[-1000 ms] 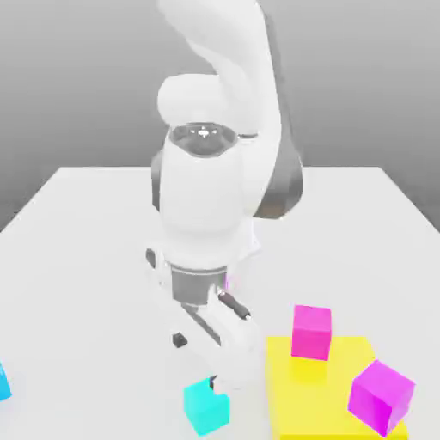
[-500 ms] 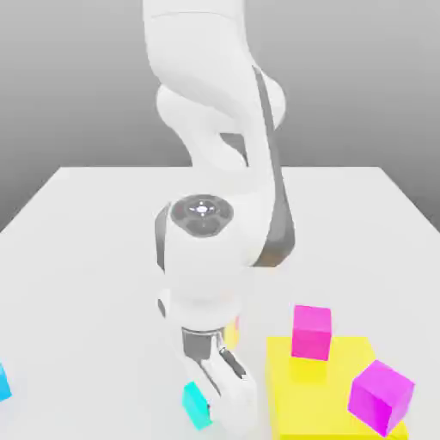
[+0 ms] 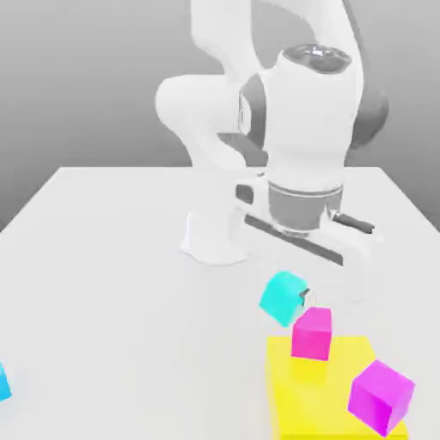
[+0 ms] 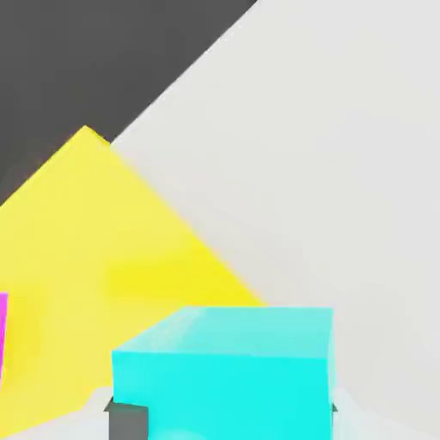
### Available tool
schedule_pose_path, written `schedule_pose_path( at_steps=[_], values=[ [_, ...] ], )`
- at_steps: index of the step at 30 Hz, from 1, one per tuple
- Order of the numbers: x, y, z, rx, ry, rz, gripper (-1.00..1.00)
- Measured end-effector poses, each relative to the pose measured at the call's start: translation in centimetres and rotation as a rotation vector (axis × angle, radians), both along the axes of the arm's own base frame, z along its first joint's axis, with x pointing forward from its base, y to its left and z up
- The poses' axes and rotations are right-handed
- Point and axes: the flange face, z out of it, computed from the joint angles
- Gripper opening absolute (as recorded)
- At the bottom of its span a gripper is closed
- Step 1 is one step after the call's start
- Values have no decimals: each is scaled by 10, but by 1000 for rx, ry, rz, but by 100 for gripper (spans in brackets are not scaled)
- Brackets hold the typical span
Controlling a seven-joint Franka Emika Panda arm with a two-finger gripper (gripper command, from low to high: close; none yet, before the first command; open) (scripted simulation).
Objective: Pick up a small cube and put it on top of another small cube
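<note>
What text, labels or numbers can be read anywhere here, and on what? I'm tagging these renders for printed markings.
None: no writing, number, brand or sign can be read in either view.
turquoise cube, held in the gripper: plain faces.
hot-pink cube and violet cube: plain.
yellow block: plain.
white table and the arm's white casing: no markings.

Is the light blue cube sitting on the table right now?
No, the turquoise cube is up in the air, gripped by the tool, above and beside the pink cube on the yellow block.
</note>
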Motion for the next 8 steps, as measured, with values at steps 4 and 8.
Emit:
schedule_pose_path(
  at_steps=[4,8],
  values=[
    [-4,7,-32,-2,0,22,-100],
    [-6,8,-53,1,0,24,100]
  ],
)
